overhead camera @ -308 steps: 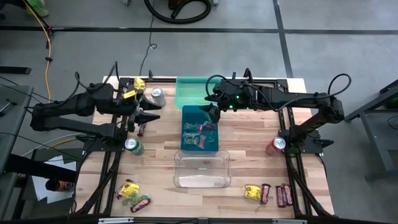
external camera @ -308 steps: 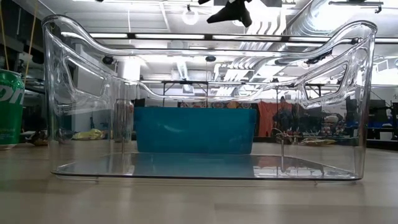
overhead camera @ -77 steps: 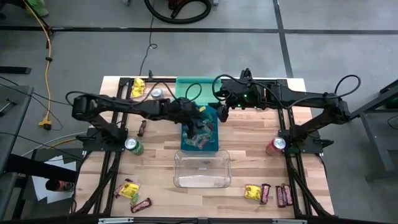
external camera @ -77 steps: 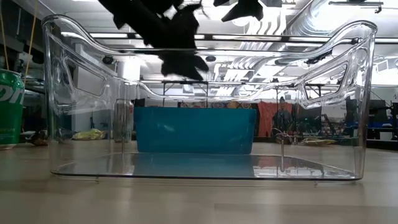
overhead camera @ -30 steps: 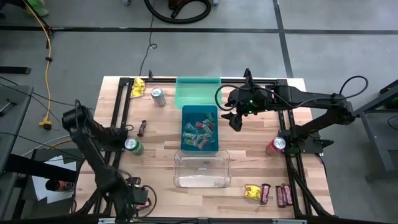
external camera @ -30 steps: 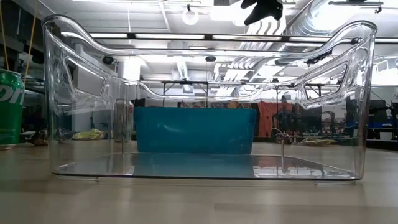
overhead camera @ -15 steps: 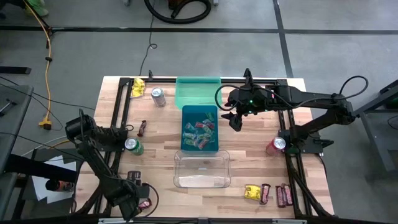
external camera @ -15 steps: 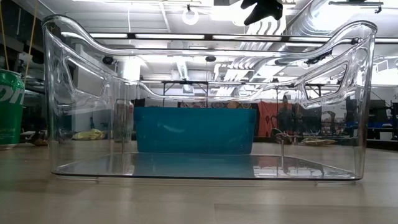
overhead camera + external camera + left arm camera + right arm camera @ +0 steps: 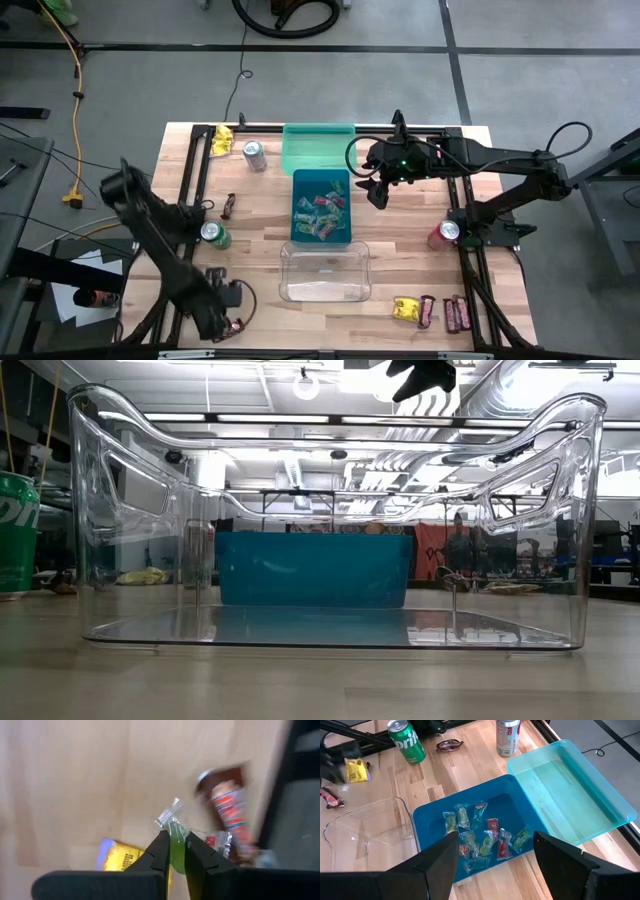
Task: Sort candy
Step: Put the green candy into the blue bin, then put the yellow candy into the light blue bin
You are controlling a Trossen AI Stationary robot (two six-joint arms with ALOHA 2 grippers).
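The candy lies in heaps. Several mixed packets fill the blue bin [image 9: 297, 190]. At the table's near left corner are a yellow packet [image 9: 120, 861], a dark red-brown bar [image 9: 231, 810] and a green packet [image 9: 176, 845]. My left gripper [image 9: 230, 312] is down there, shut on the green packet. My right gripper [image 9: 378, 196] hangs open in the air beside the blue bin's right side, empty; its wrist view looks down on the bin [image 9: 470, 820]. My left gripper pinches the green packet's body [image 9: 176, 851] between its two fingers. The packet's clear crimped end [image 9: 169, 815] sticks out past the fingertips. The fingers come from above, pointing down at the table. Whether the packet is clear of the wood I cannot tell.
A green bin [image 9: 318, 150] stands behind the blue one and a clear bin [image 9: 323, 272] in front. Cans: silver [image 9: 254, 155], green [image 9: 214, 234], red [image 9: 443, 233]. More candy lies near right [image 9: 405, 308], far left [image 9: 223, 138] and by the left frame [image 9: 228, 206].
My left arm has shifted its pose over the table's near left corner, with its gripper staying low over the candy heap there.
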